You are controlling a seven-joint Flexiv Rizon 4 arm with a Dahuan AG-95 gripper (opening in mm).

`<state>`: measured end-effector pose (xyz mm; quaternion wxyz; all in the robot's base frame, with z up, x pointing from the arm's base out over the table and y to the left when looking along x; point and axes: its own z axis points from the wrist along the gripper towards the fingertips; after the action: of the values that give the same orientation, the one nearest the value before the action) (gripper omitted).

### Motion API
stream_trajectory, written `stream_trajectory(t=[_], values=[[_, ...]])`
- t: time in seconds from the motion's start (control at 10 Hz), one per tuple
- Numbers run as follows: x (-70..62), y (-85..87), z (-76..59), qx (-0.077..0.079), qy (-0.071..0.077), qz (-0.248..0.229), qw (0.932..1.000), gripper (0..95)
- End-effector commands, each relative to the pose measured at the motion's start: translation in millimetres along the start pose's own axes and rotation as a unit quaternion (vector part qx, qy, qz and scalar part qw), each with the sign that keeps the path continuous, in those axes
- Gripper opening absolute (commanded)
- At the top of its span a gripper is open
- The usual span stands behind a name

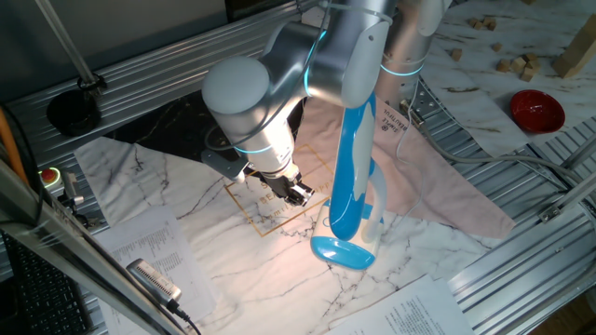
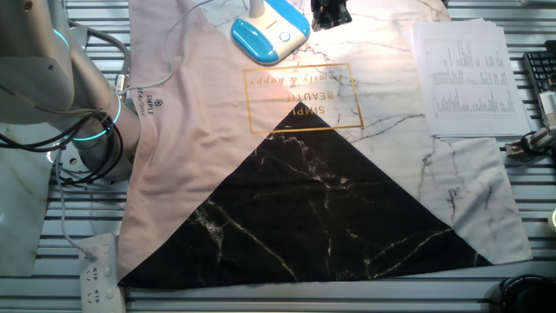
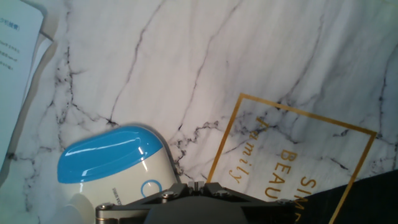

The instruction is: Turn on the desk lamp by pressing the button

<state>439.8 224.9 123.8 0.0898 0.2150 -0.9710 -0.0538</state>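
Probably light, glossy and top-heavy, this desk lamp (image 1: 349, 177), so best pressed straight down on the round button on its blue foot (image 3: 118, 163), never grasped. Stands on a marble-print cloth (image 2: 347, 183) laid smooth over a slatted tabletop, near one edge, gripper (image 1: 298, 193) just beside; fingers shut.

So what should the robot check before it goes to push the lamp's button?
1. Lamp foot in view: ok, its blue and white oval base shows in all three views.
2. Round button ring found on the foot: ok, the hand view shows it.
3. Gripper above the button: not ok, it sits beside the foot, over the marble cloth.
4. Lamp head out of the way: cannot tell.
5. Fingers open or shut: shut.
6. Lamp off: cannot tell, though the cloth looks brightly lit.
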Motion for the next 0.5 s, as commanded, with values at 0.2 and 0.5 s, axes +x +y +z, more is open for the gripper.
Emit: stream_trajectory(t=[0.2,0.5], values=[[0.3,0.0,-0.2,0.0,0.0,0.008,1.0,0.0],[0.6,0.0,0.0,0.002,0.001,0.014,0.9999,0.0]])
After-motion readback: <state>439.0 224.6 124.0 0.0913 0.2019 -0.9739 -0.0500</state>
